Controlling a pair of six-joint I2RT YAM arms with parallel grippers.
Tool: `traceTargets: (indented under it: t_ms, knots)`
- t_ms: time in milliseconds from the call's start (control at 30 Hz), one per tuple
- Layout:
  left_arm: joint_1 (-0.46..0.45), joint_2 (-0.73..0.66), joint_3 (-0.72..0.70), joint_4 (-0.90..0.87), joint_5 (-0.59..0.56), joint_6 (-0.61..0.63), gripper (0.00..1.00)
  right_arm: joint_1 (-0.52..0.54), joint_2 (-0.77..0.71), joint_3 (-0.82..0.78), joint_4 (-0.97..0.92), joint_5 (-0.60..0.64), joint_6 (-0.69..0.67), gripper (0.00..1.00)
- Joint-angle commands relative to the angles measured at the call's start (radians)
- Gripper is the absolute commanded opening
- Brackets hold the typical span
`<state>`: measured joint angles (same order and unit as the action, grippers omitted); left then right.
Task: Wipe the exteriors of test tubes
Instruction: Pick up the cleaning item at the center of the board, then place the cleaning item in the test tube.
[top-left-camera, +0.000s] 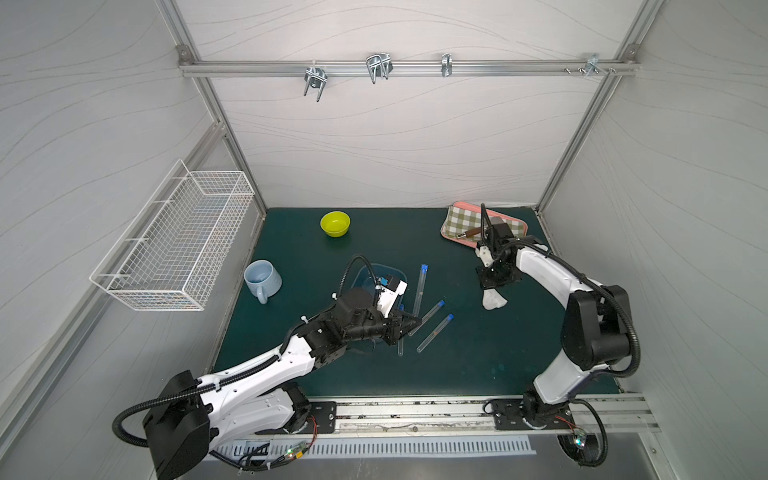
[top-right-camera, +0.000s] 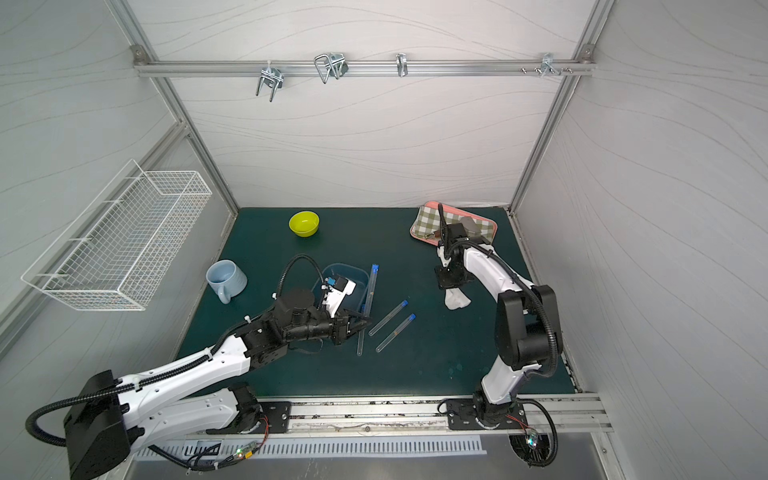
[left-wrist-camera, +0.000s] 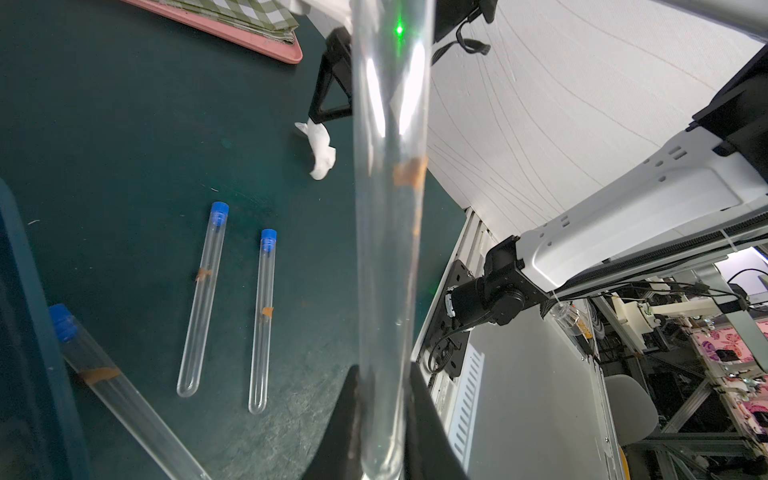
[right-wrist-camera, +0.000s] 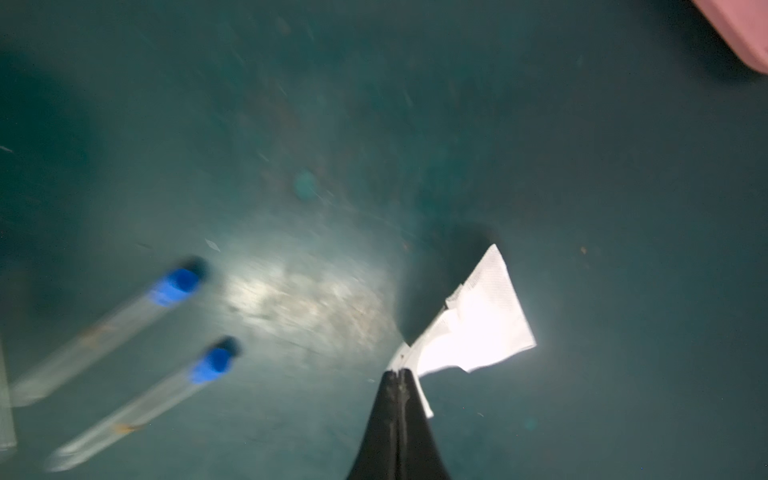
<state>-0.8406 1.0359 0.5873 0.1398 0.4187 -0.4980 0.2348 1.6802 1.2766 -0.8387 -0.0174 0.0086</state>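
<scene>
My left gripper (top-left-camera: 415, 321) (left-wrist-camera: 384, 370) is shut on the rounded end of one clear test tube (top-left-camera: 419, 291) (left-wrist-camera: 388, 208). That tube tilts up off the green mat, blue cap (top-left-camera: 424, 268) farthest from the jaws, an orange smear on its side. Three more test tubes lie on the mat: two parallel ones (top-left-camera: 428, 318) (top-left-camera: 436, 332) to the gripper's right, and one (top-left-camera: 400, 343) under its tip. My right gripper (top-left-camera: 492, 291) (right-wrist-camera: 399, 372) is shut on a corner of a white tissue (top-left-camera: 494, 301) (right-wrist-camera: 478, 320), to the right of the tubes.
A blue container (top-left-camera: 380, 274) sits partly under my left wrist. A blue mug (top-left-camera: 262, 279) stands at the left and a yellow-green bowl (top-left-camera: 335, 223) at the back. A pink tray (top-left-camera: 484, 226) with checked cloth is behind the right arm. A wire basket (top-left-camera: 178, 241) hangs on the left wall.
</scene>
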Motion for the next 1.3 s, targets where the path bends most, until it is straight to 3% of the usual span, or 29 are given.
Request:
traceTargets:
  t_ms: [0,500,800,1067,1267]
  knots:
    - [0.000,-0.002,0.006,0.049,-0.006,0.003,0.08,-0.026,0.030,0.028,-0.022,-0.191,0.113,0.00]
    - [-0.001,0.071,0.078,-0.008,-0.015,0.024,0.08,-0.042,-0.369,0.011,-0.024,-0.559,0.216,0.00]
    - [0.000,0.184,0.177,-0.034,0.020,0.036,0.07,0.003,-0.531,0.005,0.045,-0.773,0.371,0.00]
    - [0.000,0.265,0.250,-0.027,0.050,0.044,0.07,0.151,-0.559,-0.012,0.231,-0.815,0.566,0.00]
    - [0.000,0.284,0.286,-0.016,0.065,0.046,0.06,0.209,-0.525,-0.004,0.219,-0.738,0.563,0.00]
